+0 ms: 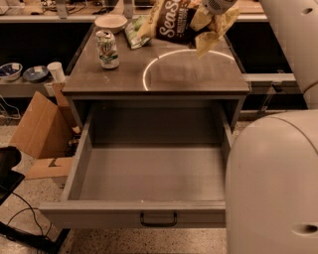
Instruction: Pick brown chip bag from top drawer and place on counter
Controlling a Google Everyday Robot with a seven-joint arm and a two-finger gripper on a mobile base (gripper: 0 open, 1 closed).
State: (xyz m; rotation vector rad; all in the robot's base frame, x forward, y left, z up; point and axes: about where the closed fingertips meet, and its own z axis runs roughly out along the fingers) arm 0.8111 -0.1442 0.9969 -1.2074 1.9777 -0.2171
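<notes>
The brown chip bag (176, 22), pale yellow with a dark centre panel and white lettering, hangs crumpled over the far part of the counter (194, 77). My gripper (216, 5) is at the top edge of the view, opening at the bag's upper right side, and only its lower part shows. The top drawer (154, 173) is pulled fully open below the counter. Its grey floor is bare and its dark handle (158, 219) faces me.
A soda can (107, 48), a white bowl (111, 22) and a small green-and-white bag (133, 33) stand on the counter's far left. A cardboard box (42, 126) sits on the floor at left. My white body (273, 188) fills the right.
</notes>
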